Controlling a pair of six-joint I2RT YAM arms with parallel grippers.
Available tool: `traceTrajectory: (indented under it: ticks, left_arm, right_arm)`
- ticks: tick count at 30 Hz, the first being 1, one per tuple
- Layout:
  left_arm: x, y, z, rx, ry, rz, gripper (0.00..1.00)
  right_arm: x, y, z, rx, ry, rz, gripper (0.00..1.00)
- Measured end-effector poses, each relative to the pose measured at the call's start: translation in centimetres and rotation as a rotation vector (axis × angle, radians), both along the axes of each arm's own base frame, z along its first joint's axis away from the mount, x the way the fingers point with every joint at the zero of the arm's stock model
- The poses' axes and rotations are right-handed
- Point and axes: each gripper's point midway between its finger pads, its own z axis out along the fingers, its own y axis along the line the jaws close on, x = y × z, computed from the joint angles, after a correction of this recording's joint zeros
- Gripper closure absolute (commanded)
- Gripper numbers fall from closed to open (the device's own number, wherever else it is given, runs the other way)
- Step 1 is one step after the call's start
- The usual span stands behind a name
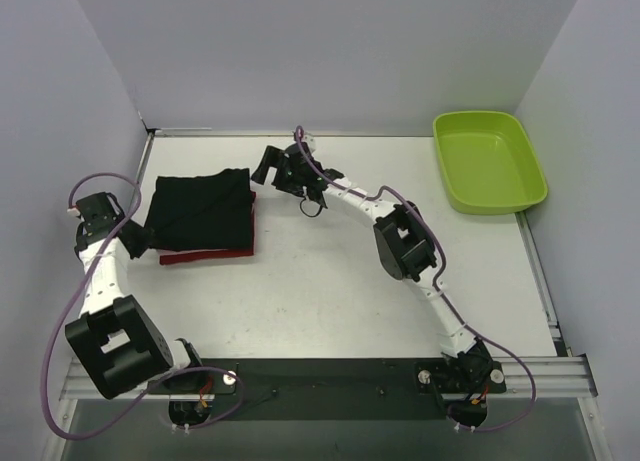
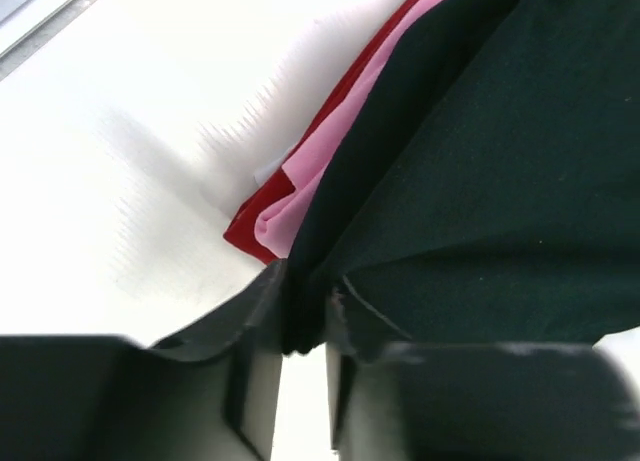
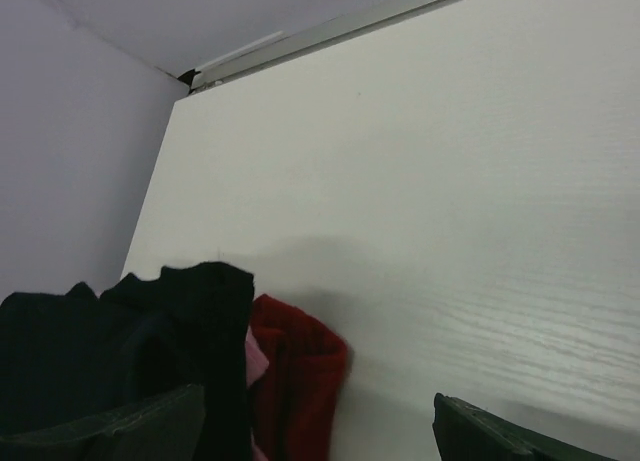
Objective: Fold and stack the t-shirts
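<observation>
Though overhead hides it, pink shirt (image 2: 312, 169) wrist-visible

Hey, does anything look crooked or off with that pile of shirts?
Yes. The black t-shirt sits skewed on top, so the dark red t-shirt pokes out along its near and right edges. The left gripper pinches the black shirt's corner.

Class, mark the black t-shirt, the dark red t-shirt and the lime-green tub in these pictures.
black t-shirt (image 1: 200, 209): top view, middle of its folded upper face.
dark red t-shirt (image 1: 205, 258): top view, near edge peeking out.
lime-green tub (image 1: 487, 161): top view, bare floor.
</observation>
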Motion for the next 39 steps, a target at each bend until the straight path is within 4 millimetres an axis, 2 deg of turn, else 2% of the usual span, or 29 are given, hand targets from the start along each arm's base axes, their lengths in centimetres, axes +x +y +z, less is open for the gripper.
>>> traceTrajectory:
  ticks: [1,2,6,10,11,15,18,22,26,31,36,39]
  left_arm:
    - [-0.1,0.1,0.3,0.007,-0.007,0.005,0.40]
    - [-0.3,0.2,0.7,0.016,-0.011,0.013,0.35]
    - [-0.5,0.8,3.2,0.048,-0.052,0.058,0.33]
    - [-0.1,1.4,7.6,0.101,-0.148,0.087,0.33]
    - [0.1,1.6,9.4,0.120,-0.190,0.096,0.33]
    - [0.8,1.3,13.4,0.131,-0.298,0.095,0.34]
    - [2.3,0.4,14.5,0.108,-0.330,0.057,0.34]
    - [5.6,-2.0,13.9,0.061,-0.320,-0.048,0.35]
    - [7.6,-4.1,12.5,0.007,-0.304,-0.149,0.35]
    - [10.3,-6.3,11.4,-0.040,-0.303,-0.274,0.36]
    - [12.2,-8.3,10.4,-0.099,-0.332,-0.366,0.36]
    - [13.1,-9.2,9.5,-0.126,-0.338,-0.404,0.36]
  right_arm:
    - [-0.6,-0.4,0.1,-0.015,-0.001,0.008,0.00]
    - [-1.2,-0.7,0.6,-0.024,-0.013,0.018,0.00]
    - [-2.7,-2.2,4.0,-0.037,-0.077,0.032,0.00]
    - [-3.8,-2.7,8.7,-0.006,-0.161,0.048,0.00]
    - [-4.1,-2.6,9.7,0.006,-0.177,0.054,0.00]
    - [-5.4,-1.4,12.7,0.077,-0.207,0.097,0.00]
    - [-7.1,0.5,13.2,0.145,-0.163,0.159,0.00]
    - [-9.7,4.1,13.5,0.276,-0.086,0.264,0.00]
    - [-12.2,6.6,12.2,0.341,0.001,0.342,0.00]
    - [-15.5,8.8,10.9,0.370,0.076,0.417,0.00]
    - [-18.3,10.6,11.7,0.402,0.078,0.480,0.00]
    - [-19.7,11.3,11.4,0.409,0.084,0.508,0.00]
